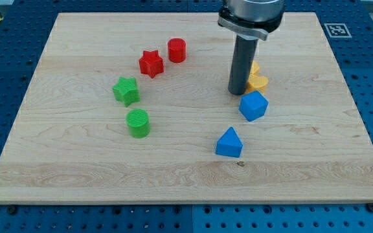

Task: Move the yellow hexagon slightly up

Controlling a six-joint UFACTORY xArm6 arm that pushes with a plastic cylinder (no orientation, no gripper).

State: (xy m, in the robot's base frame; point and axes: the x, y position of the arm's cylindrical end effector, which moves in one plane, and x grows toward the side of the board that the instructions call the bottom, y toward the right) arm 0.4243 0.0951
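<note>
Camera view: my tip [239,92] is resting on the board's right half, touching or nearly touching the left side of 2 yellow pieces. The yellow hexagon [254,67] is peeking out at the far side, mostly hidden behind the rod (no pincer here, just a rod). A yellow block [258,82] is sitting just nearer, and the blue block [253,105] nearer still. Pushing it farther probably requires my tip on its near side.

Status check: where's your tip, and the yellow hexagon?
My tip down beside yellow blocks, on their left. Hexagon shape mostly hidden behind rod. Blue block just below them.
</note>
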